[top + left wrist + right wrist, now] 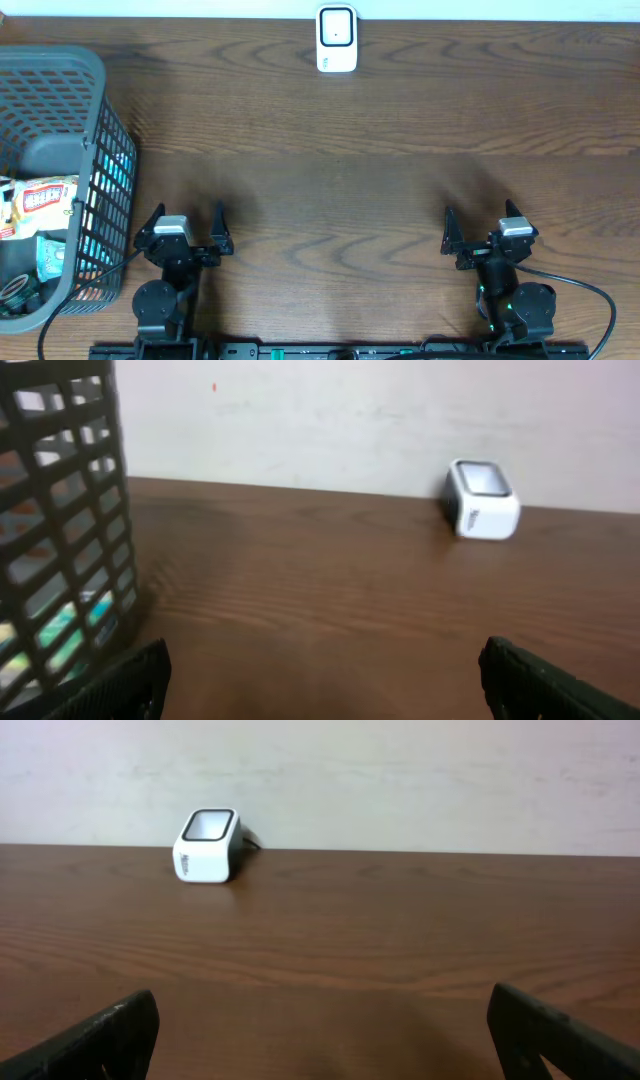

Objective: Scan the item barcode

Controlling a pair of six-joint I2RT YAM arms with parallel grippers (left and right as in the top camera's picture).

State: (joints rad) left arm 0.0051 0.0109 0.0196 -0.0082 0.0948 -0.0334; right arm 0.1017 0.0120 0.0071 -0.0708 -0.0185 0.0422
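Gaping wide, the left gripper (189, 215) and right gripper (480, 215) hold nothing (neither touches the basket (90, 70) or scanner (337, 38)).

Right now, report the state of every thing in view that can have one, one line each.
Left claw: open, empty, raised over the table.
Right claw: open, empty, raised over the table.
Grey plastic mesh basket: upright, holding goods.
Colourful snack packets: lying inside the basket, none taken out.
White box-shaped barcode scanner: standing at the far table edge, nothing held to it.
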